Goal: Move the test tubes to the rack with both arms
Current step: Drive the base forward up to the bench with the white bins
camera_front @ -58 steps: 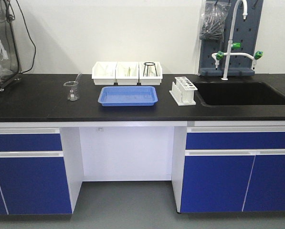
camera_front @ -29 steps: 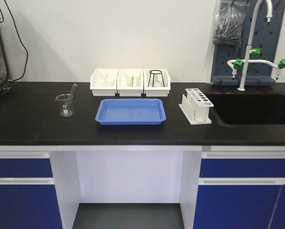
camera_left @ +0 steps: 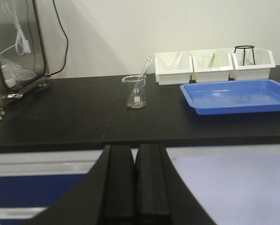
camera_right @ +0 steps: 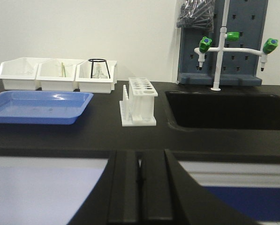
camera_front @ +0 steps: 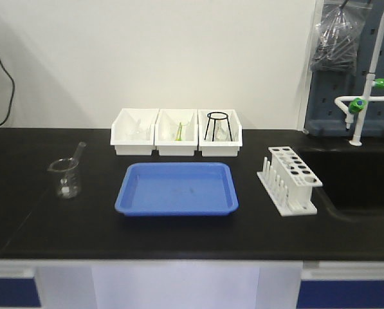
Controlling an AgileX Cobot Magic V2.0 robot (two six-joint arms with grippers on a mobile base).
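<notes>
The white rack [camera_front: 288, 179] stands on the black counter, right of the blue tray [camera_front: 176, 188], and its holes look empty; in the right wrist view the rack [camera_right: 140, 105] is straight ahead. A slender clear tube [camera_front: 79, 152] leans in a glass beaker [camera_front: 64, 178] at the left, and the same tube [camera_left: 144, 70] shows in the left wrist view. Faint clear shapes lie in the tray, too faint to name. My left gripper [camera_left: 135, 159] and right gripper [camera_right: 140, 164] are both shut on nothing, in front of the counter's edge and below it. Neither arm shows in the front view.
Three white bins [camera_front: 176, 132] line the back wall, the right one holding a black wire stand [camera_front: 217, 125]. A sink [camera_front: 365, 183] and a faucet with green taps [camera_front: 365, 96] lie right of the rack. A covered machine [camera_left: 18, 51] sits far left.
The front view has closed in on the counter, so everything looks larger and lower cabinets have dropped out of frame. Nothing on the counter has moved.
</notes>
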